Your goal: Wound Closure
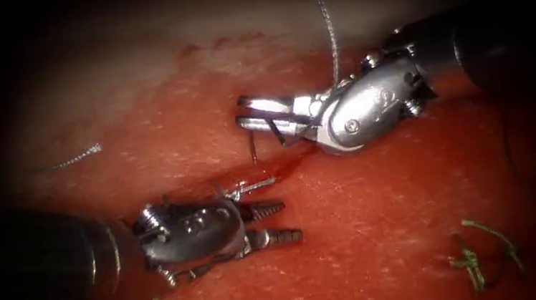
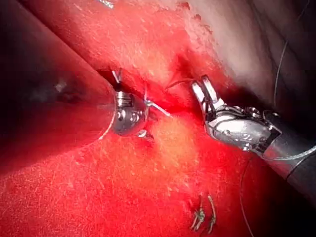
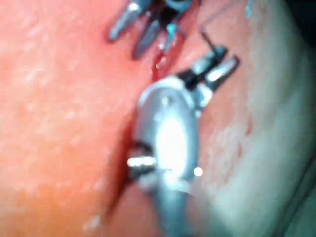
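Observation:
My right tool (image 1: 242,114) comes in from the right, with its jaws shut on the thin dark needle (image 1: 252,147) near one end. The needle hangs down from the jaws to the tissue (image 1: 382,225) just above the cut (image 1: 288,163); I cannot tell whether its tip is in the tissue. In the right wrist view the needle (image 3: 208,40) sticks out past the jaws (image 3: 224,59). My left tool (image 1: 291,220) lies below the cut, jaws open and holding nothing. A tied stitch (image 1: 249,188) with short stiff ends sits on the cut beside the left tool.
Thread (image 1: 330,31) runs from behind the right tool up to the far edge. A loose strand (image 1: 77,158) lies on the tissue at the left. Cut ends of greenish thread (image 1: 475,257) lie at the lower right. Red fluid wets the tissue.

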Motion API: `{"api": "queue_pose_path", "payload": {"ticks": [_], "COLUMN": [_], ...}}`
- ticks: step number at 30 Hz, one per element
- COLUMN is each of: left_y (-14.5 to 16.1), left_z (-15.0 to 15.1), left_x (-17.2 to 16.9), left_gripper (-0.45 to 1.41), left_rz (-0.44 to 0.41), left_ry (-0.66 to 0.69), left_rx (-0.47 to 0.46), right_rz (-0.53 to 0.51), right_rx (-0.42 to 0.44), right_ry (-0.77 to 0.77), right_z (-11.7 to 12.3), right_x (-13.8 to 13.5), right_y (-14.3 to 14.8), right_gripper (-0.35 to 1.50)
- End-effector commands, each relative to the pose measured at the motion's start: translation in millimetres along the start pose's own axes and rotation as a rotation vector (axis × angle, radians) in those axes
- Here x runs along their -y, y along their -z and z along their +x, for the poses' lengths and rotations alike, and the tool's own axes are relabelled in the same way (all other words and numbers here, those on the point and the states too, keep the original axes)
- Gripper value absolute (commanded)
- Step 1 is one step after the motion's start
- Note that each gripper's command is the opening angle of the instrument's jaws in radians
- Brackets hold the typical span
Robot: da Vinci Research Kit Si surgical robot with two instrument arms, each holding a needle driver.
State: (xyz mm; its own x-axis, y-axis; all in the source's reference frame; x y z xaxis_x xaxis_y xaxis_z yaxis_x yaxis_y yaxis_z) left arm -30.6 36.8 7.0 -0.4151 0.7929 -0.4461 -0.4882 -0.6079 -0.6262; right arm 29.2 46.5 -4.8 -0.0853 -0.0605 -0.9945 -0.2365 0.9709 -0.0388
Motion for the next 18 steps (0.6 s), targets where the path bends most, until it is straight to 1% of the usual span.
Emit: {"api": "queue_pose_path", "payload": {"ticks": [1, 6, 11, 13, 16, 18], "left_y": [-0.9, -1.3, -1.2, -1.2, -1.2, -1.1], "left_z": [-0.7, -1.7, -2.2, -2.2, -2.2, -2.2], "left_x": [-0.2, 0.5, 0.9, 1.0, 1.0, 1.0], "left_gripper": [0.41, 0.43, 0.44, 0.44, 0.44, 0.44], "left_rz": [-0.005, -0.003, -0.004, -0.004, -0.002, -0.001], "left_ry": [0.000, 0.012, 0.012, 0.011, 0.011, 0.011], "left_rx": [0.001, 0.013, 0.023, 0.023, 0.026, 0.028], "right_rz": [-0.003, -0.004, -0.009, -0.006, -0.003, 0.003], "right_rx": [0.000, 0.003, 0.009, 0.027, 0.038, 0.054], "right_ry": [-0.001, -0.017, -0.091, -0.151, -0.212, -0.289], "right_z": [-0.6, -0.6, -0.8, -0.8, -0.9, -1.1], "right_x": [-0.2, -1.3, -2.0, -2.4, -3.1, -3.4], "right_y": [-0.7, -1.0, -1.8, -2.4, -2.6, -2.6], "right_gripper": [-0.35, -0.35, -0.35, -0.35, -0.35, -0.35]}}
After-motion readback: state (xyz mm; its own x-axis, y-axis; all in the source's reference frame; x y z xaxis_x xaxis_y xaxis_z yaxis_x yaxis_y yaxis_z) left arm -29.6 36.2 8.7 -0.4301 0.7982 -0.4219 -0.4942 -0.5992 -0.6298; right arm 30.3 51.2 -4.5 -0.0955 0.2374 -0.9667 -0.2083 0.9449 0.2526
